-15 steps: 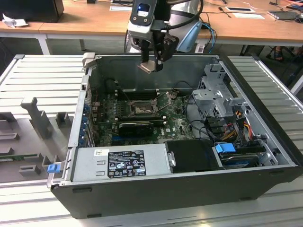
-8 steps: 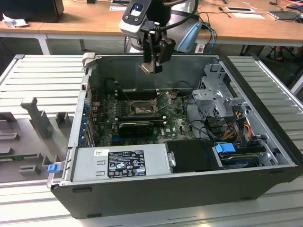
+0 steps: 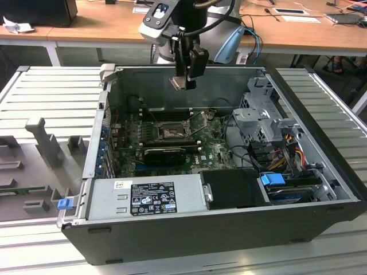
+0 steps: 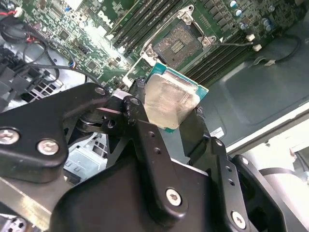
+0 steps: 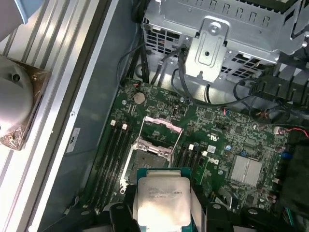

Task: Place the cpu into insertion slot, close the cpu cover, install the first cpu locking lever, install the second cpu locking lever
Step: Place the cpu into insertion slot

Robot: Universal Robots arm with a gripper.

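— What does the pincer have hold of?

— The pincer is clamped on the chip. In both wrist views a black finger presses on each of two opposite edges. The chip's silvery face sits bare between them, with a teal rim showing round the metal.

— Is it held flat?

— Roughly level in the first wrist view. In the exterior view it is a small pale square at the pincer's tip.

— Where is that against the computer?

— In the exterior view the pincer hangs over the open case, near its far wall and well above the green board. The chip touches nothing but the fingers.

— And the socket?

— The socket lies on the board below, well apart from the chip, its dark centre open to view. In the first wrist view the chip overlaps the socket's nearest edge.

— Is the cover down?

— No. The cover is swung up off the socket, at the side toward the metal drive cage. A thin wire lever runs along one side of the socket; I cannot tell whether it is hooked.

— What lies around it?

— Memory slots run beside the socket. In the exterior view a black graphics card lies just nearer the camera, and the power supply box fills the near corner.
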